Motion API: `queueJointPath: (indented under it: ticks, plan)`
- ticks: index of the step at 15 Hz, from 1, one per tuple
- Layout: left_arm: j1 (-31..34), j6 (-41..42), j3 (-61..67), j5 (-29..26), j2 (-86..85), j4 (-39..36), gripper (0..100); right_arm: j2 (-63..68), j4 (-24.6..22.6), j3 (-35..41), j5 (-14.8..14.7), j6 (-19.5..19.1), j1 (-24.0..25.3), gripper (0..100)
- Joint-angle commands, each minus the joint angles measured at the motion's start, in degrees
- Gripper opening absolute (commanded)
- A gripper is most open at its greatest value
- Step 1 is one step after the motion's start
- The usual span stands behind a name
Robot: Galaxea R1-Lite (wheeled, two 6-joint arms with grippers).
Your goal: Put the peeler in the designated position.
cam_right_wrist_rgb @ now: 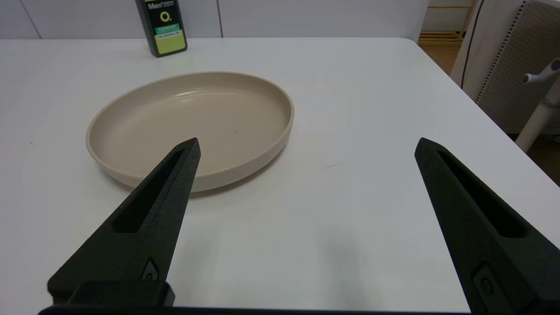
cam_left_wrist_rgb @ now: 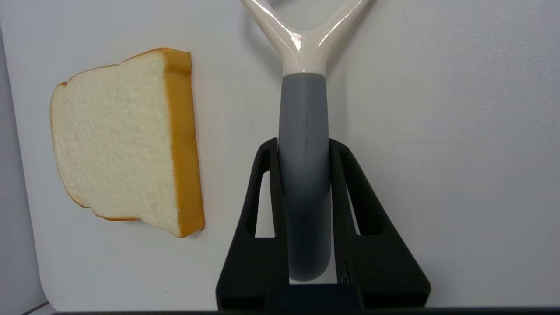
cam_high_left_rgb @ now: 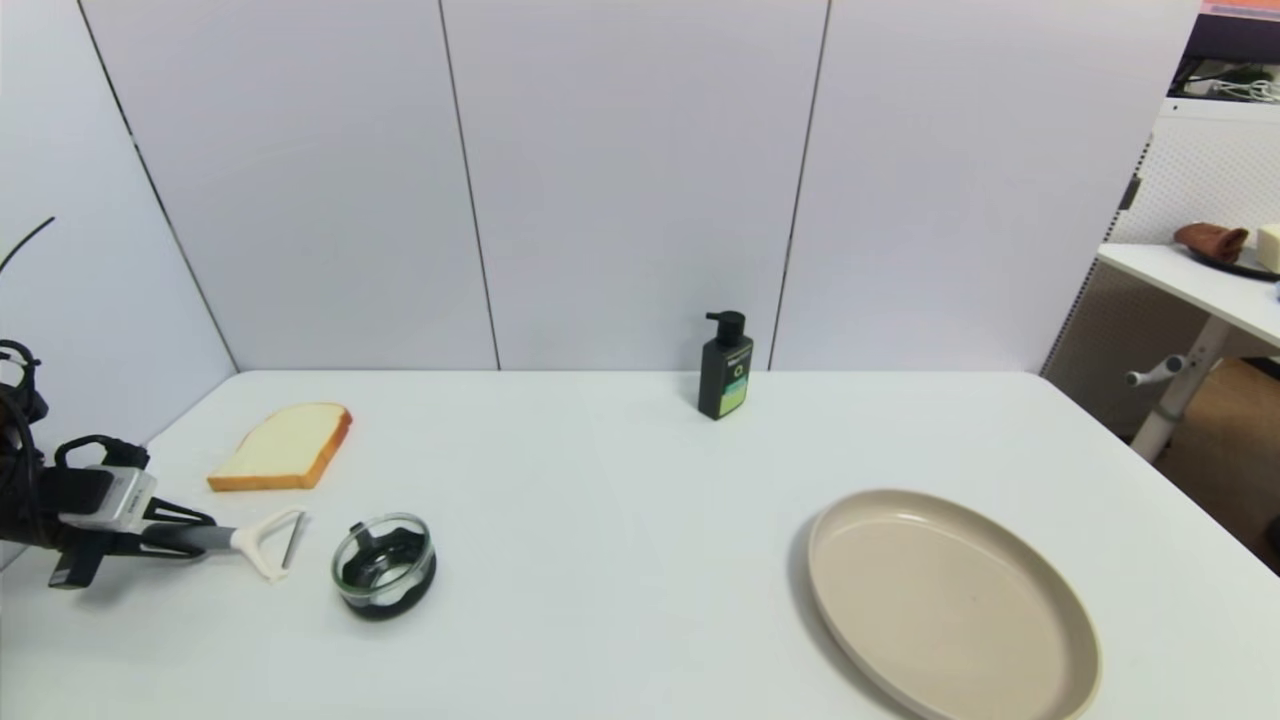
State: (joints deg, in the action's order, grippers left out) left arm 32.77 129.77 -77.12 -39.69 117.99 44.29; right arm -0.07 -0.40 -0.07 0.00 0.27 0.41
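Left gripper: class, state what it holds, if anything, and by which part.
The left gripper holds the peeler by its grey handle, fingers on both sides; the forked white head sticks out beyond.

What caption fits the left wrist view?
Left pincer shut on the peeler's grey handle, bread slice lying beside it on the white table.

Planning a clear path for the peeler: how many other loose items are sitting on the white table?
4: a bread slice at far left, a glass bowl beside the peeler, a black pump bottle by the back wall, and a beige plate near right.
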Motion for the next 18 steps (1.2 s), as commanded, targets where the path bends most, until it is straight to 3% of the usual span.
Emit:
queueJointPath:
  ticks: [1,4,5,13,15,18]
  plan:
    - [-1.5,-0.2,-1.0,-0.2,-2.6,0.4,0,0.0,-0.1,0.0,0.0,0.0,0.0,100]
    - [-1.7,-1.5,-0.6,-0.2,-3.3,0.4,0,0.0,0.0,0.0,0.0,0.0,0.0,100]
    - [-1.7,-1.5,-0.3,-0.2,-3.1,0.5,100,0.0,0.0,0.1,0.0,0.0,0.0,100]
    - [-2.3,-4.3,-1.0,-2.1,-8.2,1.7,100,0.0,-0.1,0.0,0.0,0.0,0.0,100]
    - [-5.8,-17.0,-1.0,-2.6,-16.2,1.3,100,0.0,0.0,0.0,0.0,0.0,0.0,100]
    - [-12.6,-48.8,-5.6,-1.4,-26.4,-0.1,100,0.0,0.0,0.0,0.0,0.0,0.0,100]
